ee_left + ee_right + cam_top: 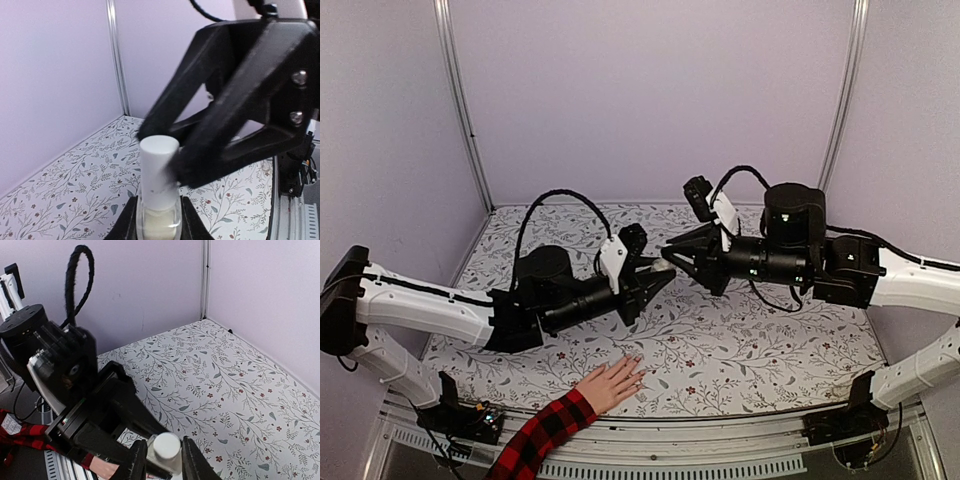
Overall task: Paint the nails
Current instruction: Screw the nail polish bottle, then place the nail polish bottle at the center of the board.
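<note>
A small clear bottle with a white cap [159, 172] is upright in my left gripper [158, 220], which is shut on its glass body. My right gripper [164, 456] is open, with one jaw on each side of the white cap [166, 445] and a thin gap on one side. In the top view both grippers, the left [661, 277] and the right [670, 257], meet in mid-air above the mat. A human hand [610, 384] with a red-and-black plaid sleeve [546, 430] lies flat near the front edge. Its pale nails [637, 361] point toward the grippers.
The floral mat [760, 345] covers the table, with lilac walls behind and at both sides. Metal posts [465, 110] stand in the back corners. The left arm's black fingers [125, 407] fill the lower left of the right wrist view.
</note>
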